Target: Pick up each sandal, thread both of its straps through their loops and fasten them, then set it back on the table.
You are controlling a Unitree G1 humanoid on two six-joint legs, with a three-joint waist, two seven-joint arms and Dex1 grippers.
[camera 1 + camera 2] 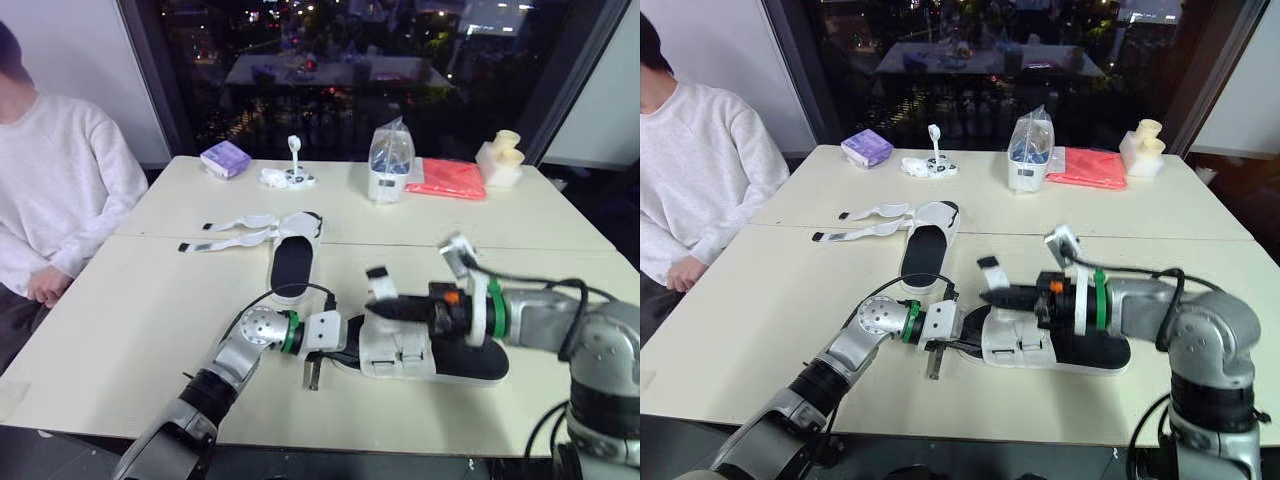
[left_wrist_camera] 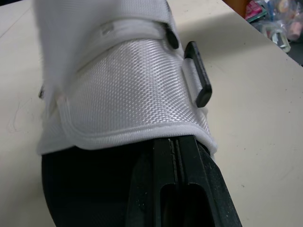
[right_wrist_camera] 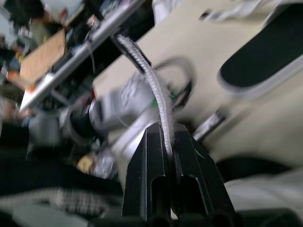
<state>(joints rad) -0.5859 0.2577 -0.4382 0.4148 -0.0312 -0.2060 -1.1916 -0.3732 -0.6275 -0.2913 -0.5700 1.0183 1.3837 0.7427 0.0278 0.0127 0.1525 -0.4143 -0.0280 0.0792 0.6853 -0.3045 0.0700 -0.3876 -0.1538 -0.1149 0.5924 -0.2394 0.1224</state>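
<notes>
Near sandal [image 1: 430, 352] lies along the worktop's near edge, long axis left to right, between both arms. Right end effector [image 1: 386, 308] is closed on the free strap [image 1: 377, 283], raised just above the white upper. The black loop [image 2: 198, 75] lies lower on that upper, so threading probably goes downward. Left end effector [image 1: 335, 354], fingers drawn together, meets the sandal's left end.
</notes>
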